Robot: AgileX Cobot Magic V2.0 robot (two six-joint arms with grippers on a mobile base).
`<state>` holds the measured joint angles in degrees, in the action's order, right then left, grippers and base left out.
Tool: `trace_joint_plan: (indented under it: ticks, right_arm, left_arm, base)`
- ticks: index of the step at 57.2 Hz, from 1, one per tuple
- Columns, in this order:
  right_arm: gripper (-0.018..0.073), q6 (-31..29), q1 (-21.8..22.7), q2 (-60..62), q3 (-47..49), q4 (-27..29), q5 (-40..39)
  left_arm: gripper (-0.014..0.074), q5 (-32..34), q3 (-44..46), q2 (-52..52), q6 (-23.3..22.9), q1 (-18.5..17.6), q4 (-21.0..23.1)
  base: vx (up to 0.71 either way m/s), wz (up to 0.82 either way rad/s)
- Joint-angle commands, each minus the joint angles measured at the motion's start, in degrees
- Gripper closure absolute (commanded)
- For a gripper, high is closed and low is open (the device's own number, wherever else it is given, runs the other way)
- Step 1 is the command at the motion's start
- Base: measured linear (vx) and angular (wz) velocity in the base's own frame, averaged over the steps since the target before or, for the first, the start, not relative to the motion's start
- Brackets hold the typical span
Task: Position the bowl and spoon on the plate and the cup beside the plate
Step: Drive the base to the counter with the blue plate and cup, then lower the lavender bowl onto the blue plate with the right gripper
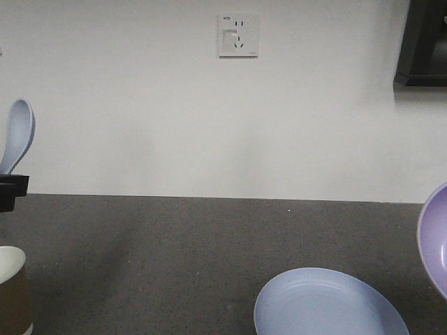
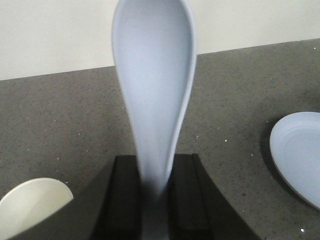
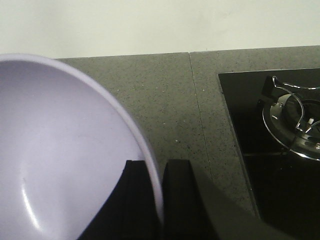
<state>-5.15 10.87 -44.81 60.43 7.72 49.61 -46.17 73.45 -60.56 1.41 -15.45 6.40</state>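
My left gripper (image 2: pixel 154 165) is shut on the handle of the pale blue spoon (image 2: pixel 155 80), which stands scoop-up above the counter; in the front view the spoon (image 1: pixel 17 134) shows at the far left edge. The brown paper cup (image 1: pixel 12 292) stands below it, and its cream inside (image 2: pixel 31 205) shows at lower left. My right gripper (image 3: pixel 156 172) is shut on the rim of the lilac bowl (image 3: pixel 60 150), held tilted in the air at the right edge of the front view (image 1: pixel 436 237). The pale blue plate (image 1: pixel 328 304) lies flat on the counter at front right, also seen as the plate (image 2: pixel 299 155).
The dark speckled countertop (image 1: pixel 174 251) runs to a white wall with a socket (image 1: pixel 238 35). A black gas hob with a burner (image 3: pixel 295 120) lies right of the bowl. A dark cabinet corner (image 1: pixel 422 42) hangs at upper right.
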Motion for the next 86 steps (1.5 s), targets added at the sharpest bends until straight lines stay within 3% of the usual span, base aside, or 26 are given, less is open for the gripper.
trace_joint_plan:
  ticks: [1, 66, 78, 86]
  right_arm:
    - [0.0568, -0.37, 0.33, 0.18, 1.73, 0.19, -4.79]
    - [0.0568, -0.37, 0.33, 0.18, 1.73, 0.43, -5.14]
    - [0.0568, -2.4, -0.7, -2.65, 1.73, 6.64, -3.65]
    - [0.0568, -7.72, -6.75, -9.99, 1.73, 10.71, -2.34]
  left_arm:
    - [0.06, 4.89, 1.78, 0.93, -0.18, -0.32, 0.61]
    - [0.06, 4.89, 1.78, 0.93, -0.18, -0.32, 0.61]
    - [0.06, 4.89, 1.78, 0.93, -0.18, -0.32, 0.61]
    - [0.06, 4.5, 1.78, 0.88, -0.18, -0.32, 0.66]
  base:
    - [0.14, -0.08]
    - [0.02, -0.01]
    - [0.0, 0.0]
    - [0.0, 0.0]
